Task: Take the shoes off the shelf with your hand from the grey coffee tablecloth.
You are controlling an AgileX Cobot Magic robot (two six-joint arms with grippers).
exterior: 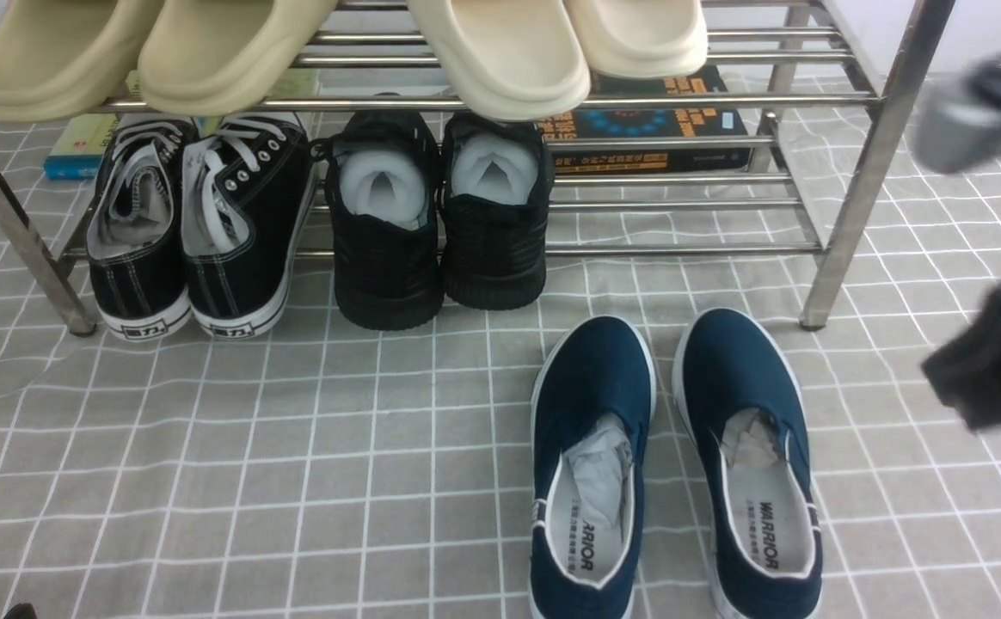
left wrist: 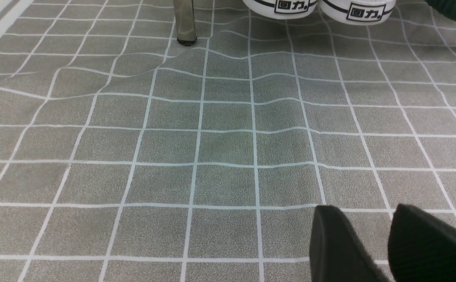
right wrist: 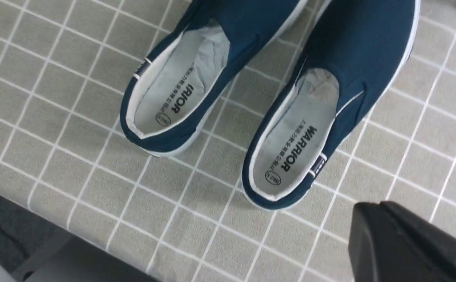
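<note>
The two navy-blue slip-on shoes stand side by side on the grey grid tablecloth [exterior: 294, 447] in front of the silver shelf [exterior: 862, 163], toes toward it: left shoe [exterior: 591, 464], right shoe [exterior: 746, 447]. Both show in the right wrist view [right wrist: 212, 70] [right wrist: 330, 109] with "WARRIOR" insoles and paper stuffing. My right gripper [right wrist: 373, 205] is shut and empty, above the cloth beside the right shoe's heel; in the front view it is a blurred black shape [exterior: 995, 361] at the right edge. My left gripper [left wrist: 365, 209] is open and empty, low over bare cloth.
Black lace-up sneakers [exterior: 199, 223] and all-black knit shoes [exterior: 440, 215] sit on the shelf's lower tier, beige slippers [exterior: 500, 52] on the upper tier. Books [exterior: 655, 129] lie behind. A shelf leg [left wrist: 185, 23] stands ahead of the left gripper. The cloth's edge [right wrist: 75, 239] shows below the shoes.
</note>
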